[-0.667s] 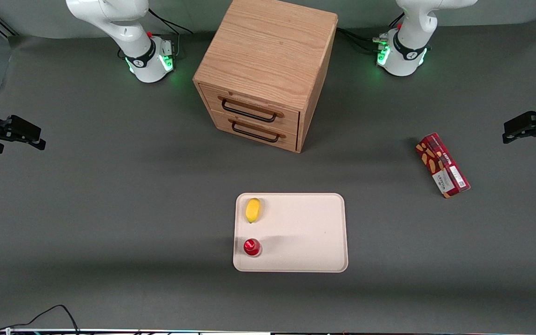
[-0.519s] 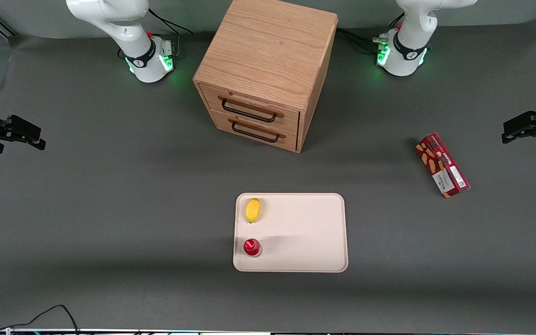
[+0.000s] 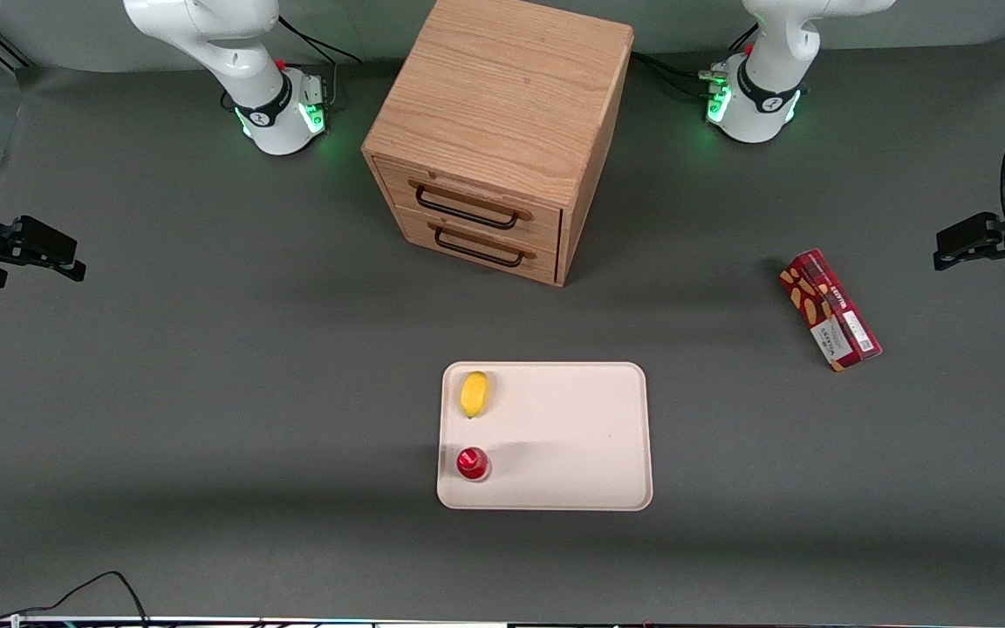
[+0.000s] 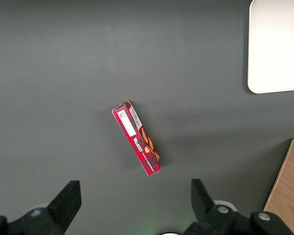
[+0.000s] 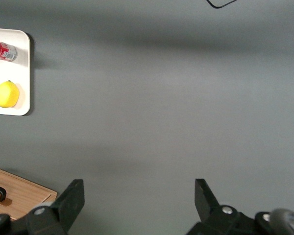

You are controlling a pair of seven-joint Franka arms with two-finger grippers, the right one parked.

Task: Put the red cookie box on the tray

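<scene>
Grey tabletop [image 3: 206,366]: red cookie box [image 3: 830,309], tray [image 3: 572,436] apart, end effector [image 4: 134,203] half-cropped.

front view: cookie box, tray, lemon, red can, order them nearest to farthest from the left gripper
From the left gripper, jaws open, at the working arm's table end:
1. cookie box, beside it
2. tray, mid-table
3. lemon and red can, on the tray: too close to call

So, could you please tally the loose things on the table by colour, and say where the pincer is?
Red: 2, box, can
Yellow: 1, lemon
Beige: 1, tray
Wood: 1, cabinet
Total: 5
Pincer open, above the box.
</scene>
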